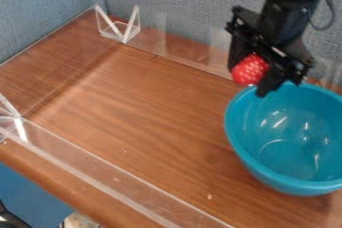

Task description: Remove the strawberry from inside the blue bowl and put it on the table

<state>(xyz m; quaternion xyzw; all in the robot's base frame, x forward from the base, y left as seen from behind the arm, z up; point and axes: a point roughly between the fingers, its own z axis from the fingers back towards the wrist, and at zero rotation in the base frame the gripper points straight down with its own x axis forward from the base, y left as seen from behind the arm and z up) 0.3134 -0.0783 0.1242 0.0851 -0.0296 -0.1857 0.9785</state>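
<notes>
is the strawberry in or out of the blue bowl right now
Out. The strawberry hangs between the jaws of the gripper, above and beyond the blue bowl's far rim, and the bowl's inside shows only bare blue.

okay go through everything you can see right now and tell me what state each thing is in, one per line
gripper: closed on the strawberry, raised above the bowl's rim
strawberry: held in the jaws, out of the bowl, in the air
blue bowl: upright on the table, nothing inside
table: bare wood, strawberry not yet set down
acrylic walls: standing along the table's edges
</notes>
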